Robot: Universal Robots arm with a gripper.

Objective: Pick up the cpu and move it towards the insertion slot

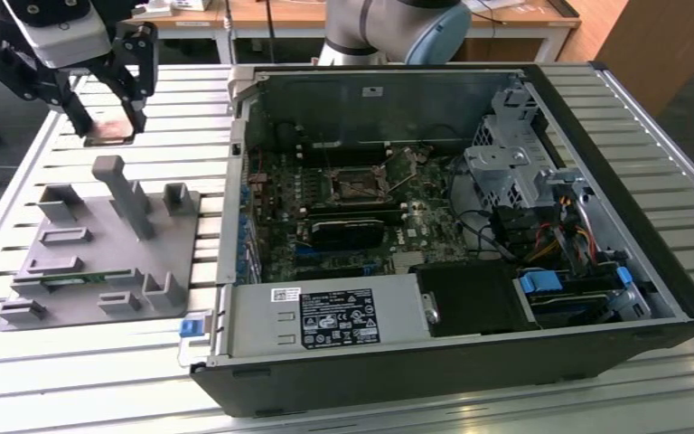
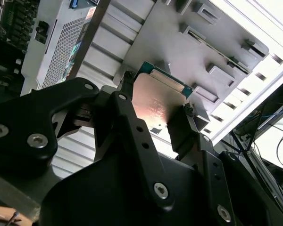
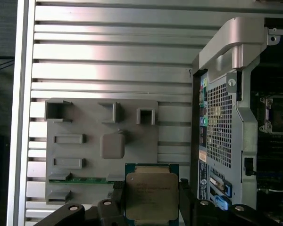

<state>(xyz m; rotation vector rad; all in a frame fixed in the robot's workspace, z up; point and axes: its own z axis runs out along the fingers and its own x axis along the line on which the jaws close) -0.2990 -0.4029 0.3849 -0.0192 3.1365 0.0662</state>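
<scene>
Exterior view: high, oblique, looks down on desk (image 1: 82, 380), open pc case (image 1: 444, 371); first wrist view: straight down past hand (image 3: 151, 187); second wrist view: close, oblique along fingers (image 2: 137, 141); all share grey fixture (image 1: 94, 262); both wrist views share cpu (image 3: 152, 200).

No legible text, tiny unreadable print on power supply label (image 1: 335, 318), faint etching on cpu (image 3: 152, 195)

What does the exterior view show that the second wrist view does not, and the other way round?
Exterior view alone of the two: the socket on the board inside the open computer case, apart from the gripper. Second wrist view alone: the green edge of the chip, with the jaws shut on two opposite sides of it. Both: the gripper holding the chip near the grey holder on the slatted table.
</scene>
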